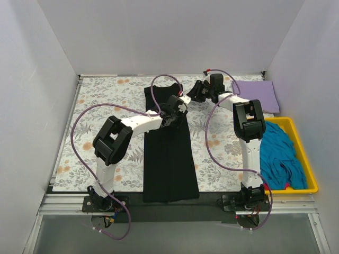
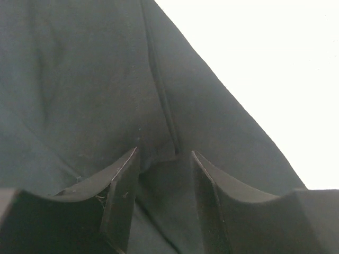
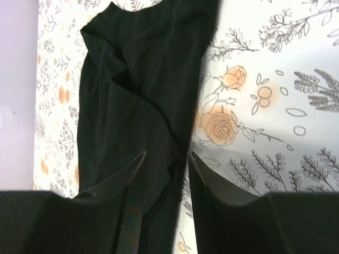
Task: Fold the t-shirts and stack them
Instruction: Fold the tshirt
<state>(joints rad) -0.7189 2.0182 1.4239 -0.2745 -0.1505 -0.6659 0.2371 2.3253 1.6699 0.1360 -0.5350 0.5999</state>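
Observation:
The black t-shirt (image 1: 169,164) lies folded lengthwise into a long strip down the middle of the table, neck end far. My left gripper (image 1: 177,108) is low over its upper part. In the left wrist view the fingers (image 2: 164,152) stand partly apart with a ridge of black cloth (image 2: 79,79) between them. My right gripper (image 1: 192,97) is at the shirt's upper right edge. Its fingers (image 3: 167,154) straddle the edge of the black cloth (image 3: 132,69), with a gap still showing. A folded lavender t-shirt (image 1: 255,95) lies at the far right. A teal t-shirt (image 1: 278,153) is heaped in the tray.
A floral-print cloth (image 1: 106,100) covers the table under the shirt, also seen beside the shirt edge (image 3: 265,79). The yellow tray (image 1: 310,164) stands along the right side. White walls close the left, far and right sides.

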